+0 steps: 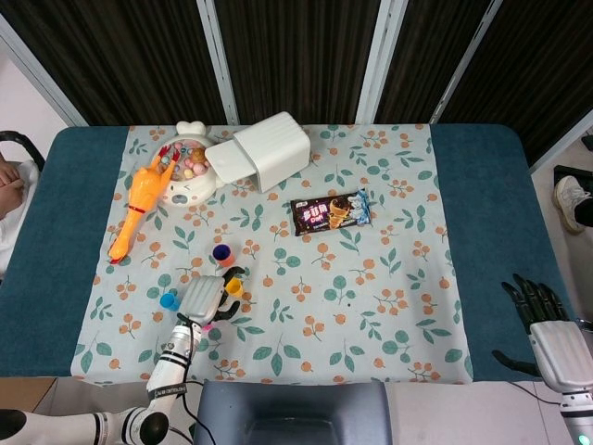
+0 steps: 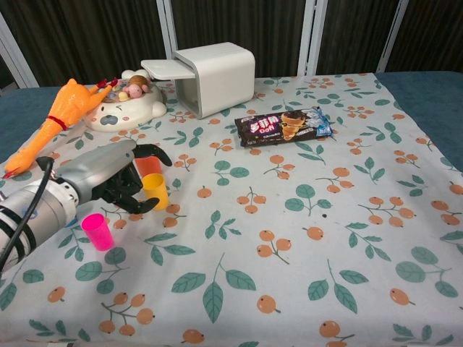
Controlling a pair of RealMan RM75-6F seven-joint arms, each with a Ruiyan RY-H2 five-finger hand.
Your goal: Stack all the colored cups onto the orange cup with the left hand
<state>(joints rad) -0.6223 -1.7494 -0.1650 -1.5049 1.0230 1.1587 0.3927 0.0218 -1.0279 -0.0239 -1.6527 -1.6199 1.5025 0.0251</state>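
The orange cup (image 1: 222, 252) (image 2: 150, 165) stands upright with a dark purple cup nested in it. A yellow cup (image 1: 234, 287) (image 2: 155, 191) stands just in front of it. My left hand (image 1: 205, 298) (image 2: 108, 181) lies to the left of the yellow cup, its dark fingers (image 2: 142, 205) curving around both sides of the cup without plainly gripping it. The blue cup (image 1: 168, 300) sits left of the hand and is hidden in the chest view. Near the front stands a pink cup (image 2: 96, 231) (image 1: 199, 323). My right hand (image 1: 542, 320) rests far right, fingers apart and empty.
At the back stand a white box on its side (image 2: 213, 66), a round toy bowl (image 2: 123, 108) and a rubber chicken (image 2: 51, 123). A snack packet (image 2: 283, 125) lies mid-table. The floral cloth (image 2: 289, 253) covers the table.
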